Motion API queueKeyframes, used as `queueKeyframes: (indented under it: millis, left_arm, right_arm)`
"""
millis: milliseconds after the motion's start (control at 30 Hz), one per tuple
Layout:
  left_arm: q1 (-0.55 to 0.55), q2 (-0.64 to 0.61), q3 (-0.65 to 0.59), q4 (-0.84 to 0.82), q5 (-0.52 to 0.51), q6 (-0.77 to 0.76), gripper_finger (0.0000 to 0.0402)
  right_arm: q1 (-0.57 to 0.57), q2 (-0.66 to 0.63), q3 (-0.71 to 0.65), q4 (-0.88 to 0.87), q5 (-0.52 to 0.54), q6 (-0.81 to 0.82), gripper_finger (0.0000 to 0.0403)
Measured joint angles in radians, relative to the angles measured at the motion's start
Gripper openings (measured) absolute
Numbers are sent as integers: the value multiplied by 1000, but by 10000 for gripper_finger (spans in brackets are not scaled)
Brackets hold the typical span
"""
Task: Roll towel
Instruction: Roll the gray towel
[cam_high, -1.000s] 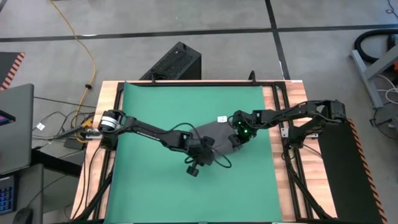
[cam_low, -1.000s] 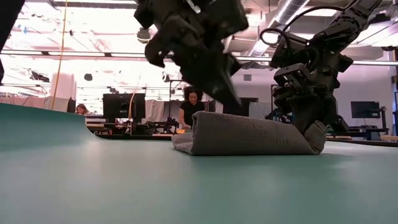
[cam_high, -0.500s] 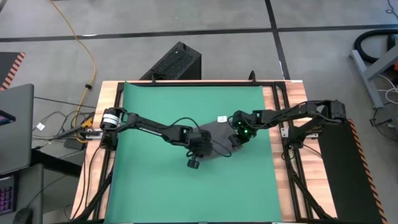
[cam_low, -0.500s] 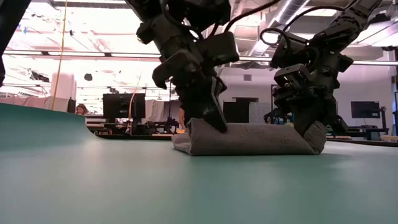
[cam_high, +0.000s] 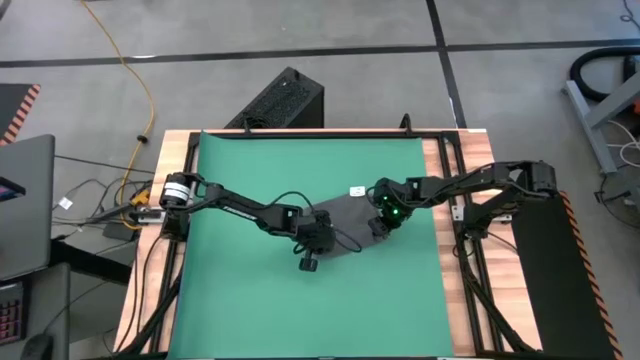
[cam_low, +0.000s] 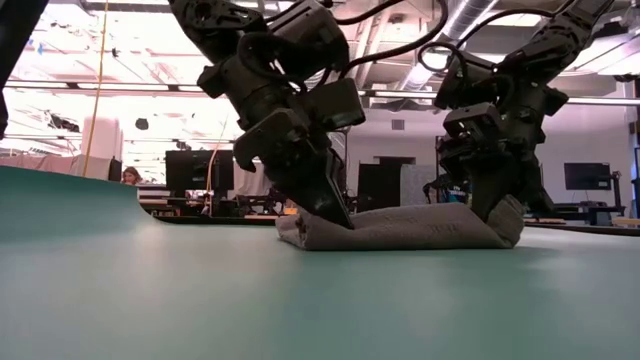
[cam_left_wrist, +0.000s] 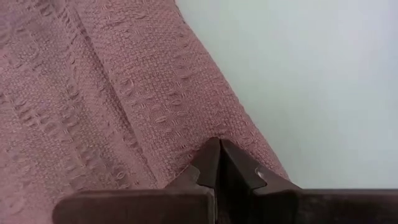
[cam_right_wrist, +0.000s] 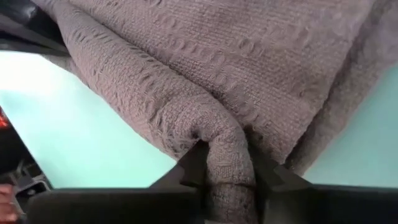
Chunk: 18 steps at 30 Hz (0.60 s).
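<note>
Low view: left fingers (cam_low: 335, 215) closed, pressing towel (cam_low: 410, 228); right fingers (cam_low: 497, 212) pinch it.

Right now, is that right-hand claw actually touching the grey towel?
Touching. The right wrist view shows the right gripper with a fold of the towel pinched between its fingers.

We see the towel (cam_right_wrist: 186, 81) as soft woven cloth, its surface rough and nubbly with raised ribs and small loops of thread. The mat (cam_high: 260, 300) under it looks smooth and matt, an even green sheet without sheen. Along its edges the tabletop (cam_high: 150, 250) shows pale bare wood with visible grain. The right hand (cam_right_wrist: 227, 168) has dark, dull fingers that look like hard plastic, and the left hand (cam_left_wrist: 219, 163) looks the same.
</note>
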Motion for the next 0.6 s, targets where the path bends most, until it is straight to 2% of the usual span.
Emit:
queueKeyframes:
  millis: [200, 333, 500, 600]
  left_arm:
    - [0, -2, -36, 18, 9, -7, 0]
    - [1, -3, -43, 25, 17, -13, 0]
    - [2, -2, -44, 26, 19, -15, 0]
    - [2, -1, -44, 26, 19, -16, 0]
  right_arm:
    - [6, -26, 0, -5, 73, -23, 176]
    - [4, -66, -1, -21, 96, -41, 220]
    - [-19, -144, -1, -109, 108, -74, 231]
    - [-30, -207, -1, -196, 173, -120, 224]
